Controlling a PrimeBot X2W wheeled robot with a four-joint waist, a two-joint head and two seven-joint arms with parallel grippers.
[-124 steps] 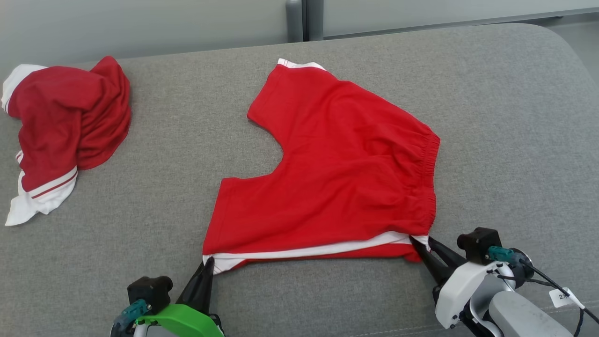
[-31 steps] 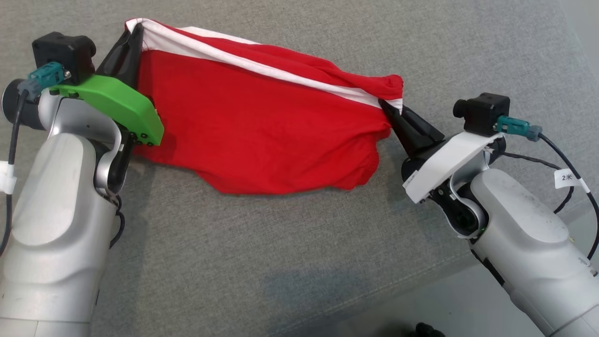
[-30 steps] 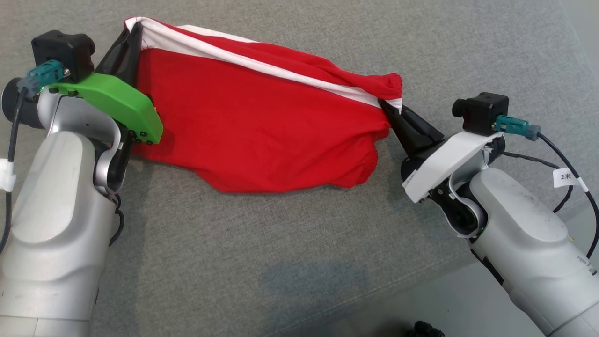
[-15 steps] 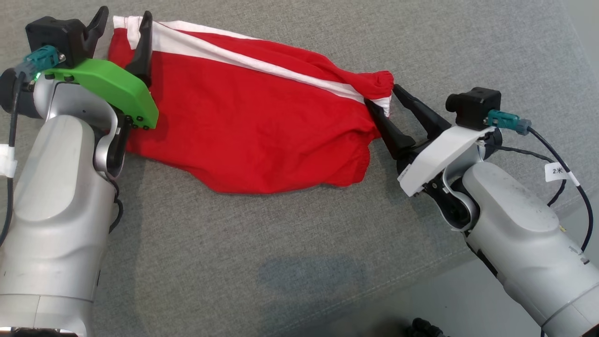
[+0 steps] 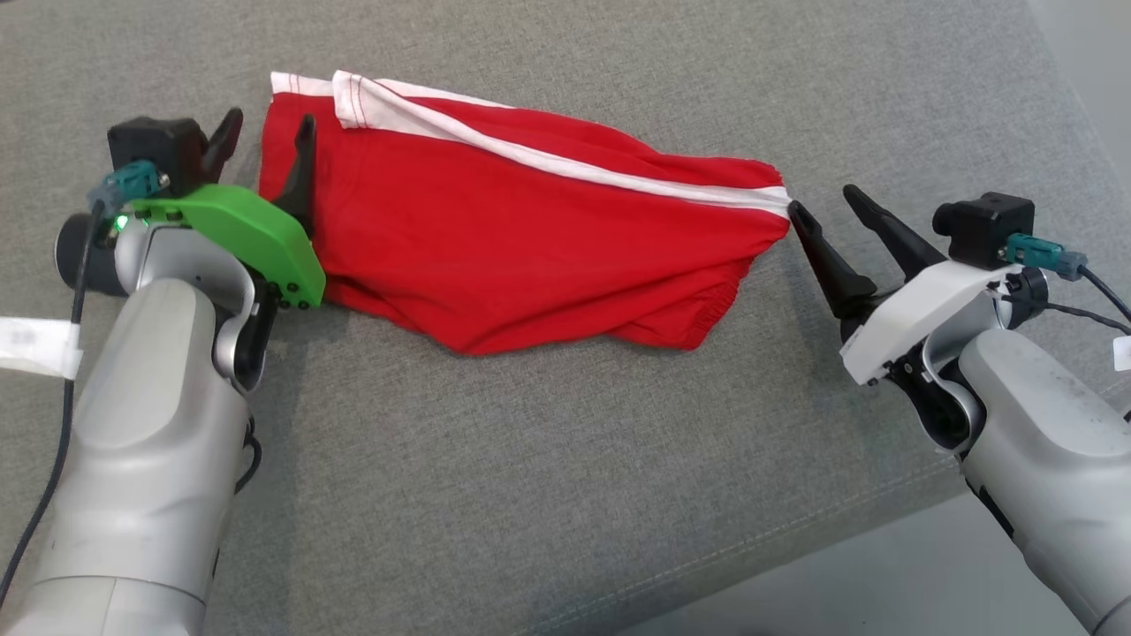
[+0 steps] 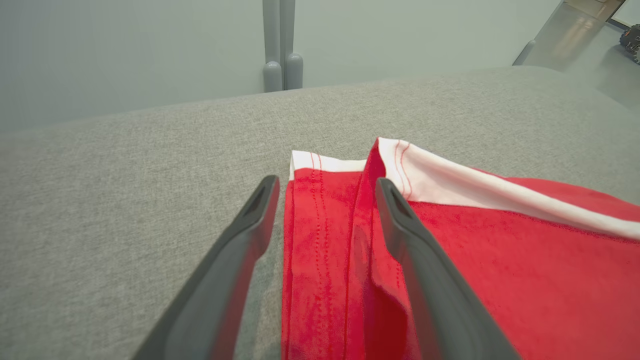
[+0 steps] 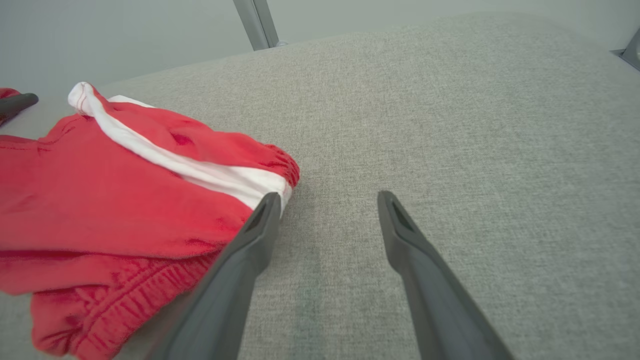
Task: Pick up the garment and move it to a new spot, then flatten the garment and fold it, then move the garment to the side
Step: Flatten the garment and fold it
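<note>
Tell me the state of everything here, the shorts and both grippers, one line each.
Red shorts: folded over, lying on the grey cushion, a bit rumpled, held by neither gripper.
Left gripper: open, fingers straddling the shorts' left edge.
Right gripper: open, empty, one fingertip right by the waistband corner.
</note>
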